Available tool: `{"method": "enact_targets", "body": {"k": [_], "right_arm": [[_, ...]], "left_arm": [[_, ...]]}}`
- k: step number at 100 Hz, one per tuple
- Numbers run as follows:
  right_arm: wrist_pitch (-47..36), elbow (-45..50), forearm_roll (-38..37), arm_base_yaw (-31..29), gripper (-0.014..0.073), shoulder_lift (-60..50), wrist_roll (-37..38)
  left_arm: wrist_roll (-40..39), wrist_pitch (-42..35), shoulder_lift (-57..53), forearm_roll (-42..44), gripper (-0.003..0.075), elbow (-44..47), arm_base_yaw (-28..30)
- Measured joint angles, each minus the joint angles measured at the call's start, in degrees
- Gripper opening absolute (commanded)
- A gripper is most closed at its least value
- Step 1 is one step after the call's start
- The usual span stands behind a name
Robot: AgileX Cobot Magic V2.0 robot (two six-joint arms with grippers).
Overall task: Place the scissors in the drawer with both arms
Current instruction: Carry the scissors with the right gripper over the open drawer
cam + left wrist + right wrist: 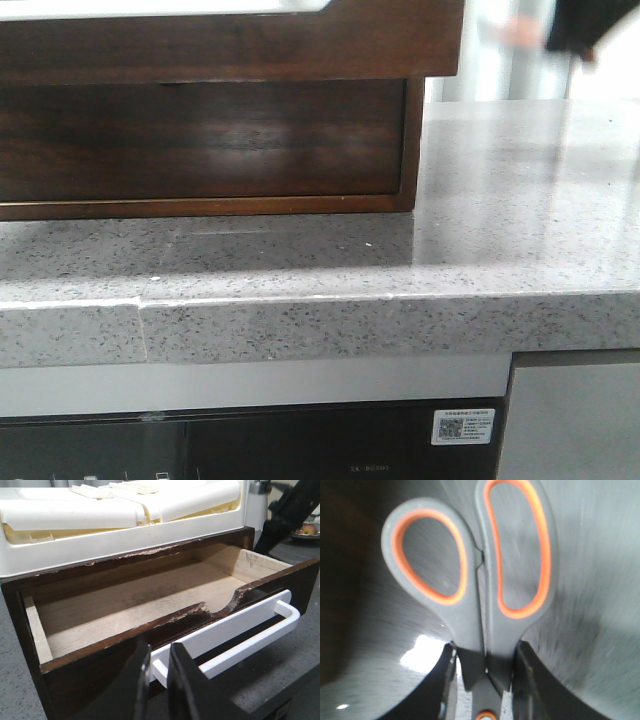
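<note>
Right wrist: scissors between hand fingers (clamped).

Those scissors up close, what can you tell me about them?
The scissors have grey handles with bright orange linings inside two finger loops, one rounder, one longer. The handles look like plastic and lie closed together. The right gripper is shut on them just below the loops, black fingers on either side. An orange pivot dot shows low down; the blades are out of view.

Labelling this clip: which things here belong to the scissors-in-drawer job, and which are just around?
Job:
scissors, held in the right gripper
drawer, pulled open
left gripper at the white handle

Just around:
cream plastic tray on top
speckled counter
</note>
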Motion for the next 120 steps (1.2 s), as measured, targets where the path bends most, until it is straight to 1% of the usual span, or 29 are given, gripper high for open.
{"method": "enact_targets", "body": {"k": [15, 25, 38, 43, 58, 72, 90, 120], "right_arm": [[0.9, -6.8, 0.3, 2.7, -0.0124, -6.4, -1.8], [1.1, -10.8, 1.5, 5.8, -0.0124, -9.4, -5.4], [2.2, -13.5, 7.9, 12.2, -0.0124, -11.2, -14.6], [2.4, -13.6, 9.3, 15.2, -0.0124, -11.3, -17.9], [2.7, -13.6, 10.5, 24.4, -0.0124, -10.2, -25.4], [2.8, -13.6, 10.7, 30.0, -0.0124, -7.1, -29.9], [3.2, -13.6, 10.5, 33.3, -0.0124, -2.2, -30.9], [5.1, -13.6, 10.4, 34.0, -0.0123, 3.1, -31.3]], "left_arm": [[0.0, 0.0, 0.0, 0.0, 0.0043, 0.0, 0.0], [0.0, 0.0, 0.0, 0.0, 0.0043, 0.0, 0.0], [0.0, 0.0, 0.0, 0.0, 0.0043, 0.0, 0.0], [0.0, 0.0, 0.0, 0.0, 0.0043, 0.0, 0.0], [0.0, 0.0, 0.0, 0.0, 0.0043, 0.0, 0.0], [0.0, 0.0, 0.0, 0.0, 0.0043, 0.0, 0.0], [0.0, 0.0, 0.0, 0.0, 0.0043, 0.0, 0.0], [0.0, -0.1, 0.0, 0.0, 0.0043, 0.0, 0.0]]}}
